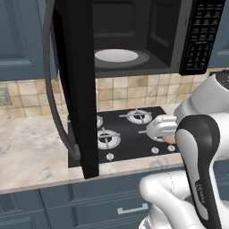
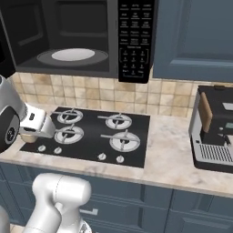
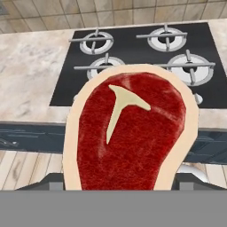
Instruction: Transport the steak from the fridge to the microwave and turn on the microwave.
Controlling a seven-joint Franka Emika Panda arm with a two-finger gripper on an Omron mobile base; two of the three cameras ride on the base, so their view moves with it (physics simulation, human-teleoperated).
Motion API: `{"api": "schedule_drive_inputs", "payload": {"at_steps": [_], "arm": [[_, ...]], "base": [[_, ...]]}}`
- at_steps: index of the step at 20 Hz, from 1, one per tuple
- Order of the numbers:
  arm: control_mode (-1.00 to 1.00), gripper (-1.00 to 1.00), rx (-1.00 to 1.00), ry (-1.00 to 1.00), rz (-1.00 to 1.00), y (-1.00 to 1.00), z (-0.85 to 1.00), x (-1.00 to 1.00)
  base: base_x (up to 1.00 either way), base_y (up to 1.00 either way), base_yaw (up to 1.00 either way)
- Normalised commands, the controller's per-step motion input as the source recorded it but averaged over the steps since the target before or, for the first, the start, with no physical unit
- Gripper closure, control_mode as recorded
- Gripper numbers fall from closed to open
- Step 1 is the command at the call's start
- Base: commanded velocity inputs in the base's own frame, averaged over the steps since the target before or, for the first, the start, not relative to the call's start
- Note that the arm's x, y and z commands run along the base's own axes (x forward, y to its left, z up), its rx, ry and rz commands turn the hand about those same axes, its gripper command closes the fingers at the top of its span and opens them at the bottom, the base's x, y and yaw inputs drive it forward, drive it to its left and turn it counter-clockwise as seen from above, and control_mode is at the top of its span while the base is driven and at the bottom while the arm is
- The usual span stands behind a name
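While seemingly clamped: marbled, tan-rimmed steak (image 3: 131, 137).

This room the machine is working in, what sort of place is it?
A kitchen, computer-rendered. A black stovetop with four burners sits in a marble counter, an open microwave hangs above it, and the pincer holds a raw steak.

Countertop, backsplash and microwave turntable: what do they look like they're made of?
Countertop: looks like polished marble or similar stone, pale beige with grey veining. Backsplash: matte ceramic or stone tile, tan squares with visible grout lines. Microwave turntable: probably glass, a pale smooth disc, though the render leaves it open.
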Motion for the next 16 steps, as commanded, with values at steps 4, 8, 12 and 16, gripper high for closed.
{"api": "schedule_drive_inputs", "payload": {"at_steps": [4,8,12,16], "arm": [[1.0,1.0,0.0,0.0,0.0,0.0,0.0,0.0],[1.0,1.0,0.0,0.0,0.0,0.0,0.0,0.0],[1.0,1.0,0.0,0.0,0.0,0.0,0.0,0.0],[1.0,1.0,0.0,0.0,0.0,0.0,0.0,0.0]], "base": [[0.23,0.08,0.03],[0.26,0.08,0.01],[0.03,0.01,0.0],[0.0,0.0,0.0]]}}
